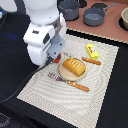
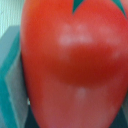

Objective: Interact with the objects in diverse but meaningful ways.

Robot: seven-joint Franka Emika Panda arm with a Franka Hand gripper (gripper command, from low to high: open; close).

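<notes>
One arm over the striped placemat (image 1: 95,95), and its gripper (image 1: 56,56) is down low just beside the round plate (image 1: 64,73), on the exterior view's left of it. Bit of red peeks out under the arm there. Wrist view is basically all tomato (image 2: 75,65), red skin right up against the lens with a green stem bit at the edge, so it sits between the fingers, though I can't tell how tightly they're closed. Ridged pastry (image 1: 74,67) is on the plate. Yellow block (image 1: 92,51) and orange-handled knife (image 1: 91,61) lie past the plate on the exterior view's right. Fork (image 1: 70,82) touches the plate's near rim. Grey pots (image 1: 93,16) sit well beyond the plate.
</notes>
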